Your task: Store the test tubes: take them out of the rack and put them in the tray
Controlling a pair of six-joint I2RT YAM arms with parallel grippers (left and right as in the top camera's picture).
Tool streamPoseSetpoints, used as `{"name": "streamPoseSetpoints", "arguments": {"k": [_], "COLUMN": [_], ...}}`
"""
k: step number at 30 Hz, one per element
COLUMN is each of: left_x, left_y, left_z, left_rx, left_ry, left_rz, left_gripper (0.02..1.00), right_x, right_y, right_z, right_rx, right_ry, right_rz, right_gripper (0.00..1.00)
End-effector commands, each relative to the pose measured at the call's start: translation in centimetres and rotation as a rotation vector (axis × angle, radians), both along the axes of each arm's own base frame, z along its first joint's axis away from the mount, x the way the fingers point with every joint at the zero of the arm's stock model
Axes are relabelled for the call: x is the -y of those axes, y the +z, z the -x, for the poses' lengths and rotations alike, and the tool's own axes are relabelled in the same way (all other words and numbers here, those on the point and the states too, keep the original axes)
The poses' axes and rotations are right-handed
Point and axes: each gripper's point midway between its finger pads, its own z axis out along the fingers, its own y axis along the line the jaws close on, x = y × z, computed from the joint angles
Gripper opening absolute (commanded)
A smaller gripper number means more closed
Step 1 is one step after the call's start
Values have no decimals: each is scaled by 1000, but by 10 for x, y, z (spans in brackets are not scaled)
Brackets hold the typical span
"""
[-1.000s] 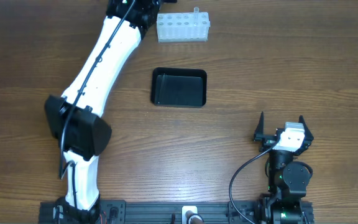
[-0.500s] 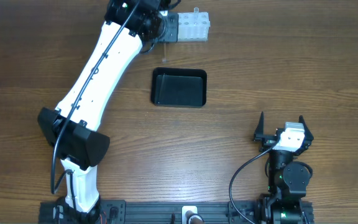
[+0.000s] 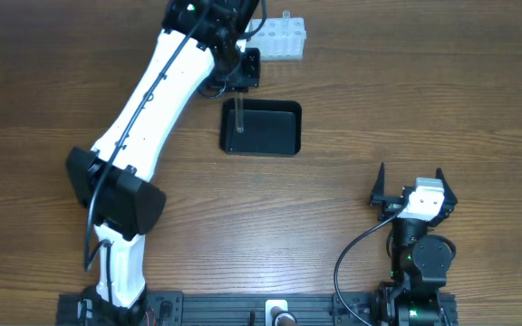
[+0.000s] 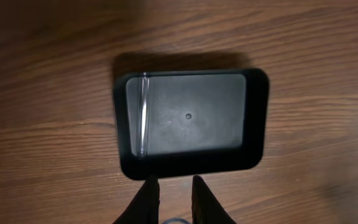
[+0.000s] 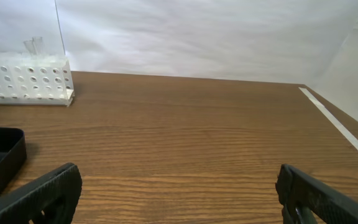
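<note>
Clear test tube (image 4: 143, 115) lies in tray (image 4: 257, 118), apart from left end effector (image 4: 171, 186)

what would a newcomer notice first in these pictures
The long white left arm stretches up the wooden table, its hand above the black tray. One clear test tube lies in the tray along a wall, and the white rack behind holds another tube upright. The right hand sits open near its base.
</note>
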Motion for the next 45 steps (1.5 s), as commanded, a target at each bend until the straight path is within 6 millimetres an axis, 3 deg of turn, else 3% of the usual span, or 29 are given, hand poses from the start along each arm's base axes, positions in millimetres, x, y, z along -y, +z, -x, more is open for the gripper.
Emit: {"name": "streamPoseSetpoints", "arguments": {"k": [1,9,27,45], "left_x": [6,13,16,19], "left_y": [-21,-54,-119,-154], "left_z": [-9,-22,-17,-16], "left_rx": [-32,-52,-190,-244], "left_ry": [13,13,11,10], "left_rz": [7,-3,-43,-48], "left_gripper": [45,45,38,45], "right_x": [-2,-2,-2,-2], "right_y": [-2,-2,-2,-2], "right_z": [0,0,0,0], "right_rx": [-2,-2,-2,-2], "right_ry": [11,11,11,11], "right_rz": [-3,-3,-3,-3], "right_gripper": [993,991,991,993]}}
